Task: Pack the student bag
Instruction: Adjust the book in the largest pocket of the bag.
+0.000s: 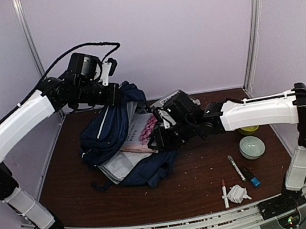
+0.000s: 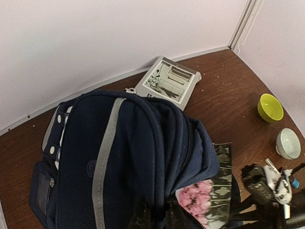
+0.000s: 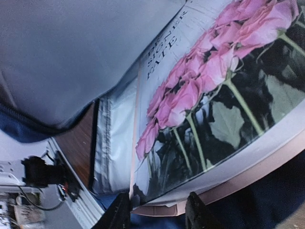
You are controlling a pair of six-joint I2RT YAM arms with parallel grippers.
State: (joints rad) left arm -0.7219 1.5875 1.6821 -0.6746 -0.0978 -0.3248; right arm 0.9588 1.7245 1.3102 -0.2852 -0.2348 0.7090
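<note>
My left end effector (image 1: 112, 93) is pressed together on the top of the student bag (image 1: 108, 131) and holds that part up, while the rest slumps on the desk (image 1: 198, 185), left of centre. A rose-covered book (image 3: 214, 95) sticks partway out of the bag's opening. My right end effector (image 3: 159, 212) has its fingers apart astride the book's edge, and I cannot tell whether they press it. A pale bowl (image 1: 252, 147) sits well to the right.

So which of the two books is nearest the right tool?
The pink-rose book, lying in the open student bag at the right tool; the grey photo-cover book lies apart by the back wall.
</note>
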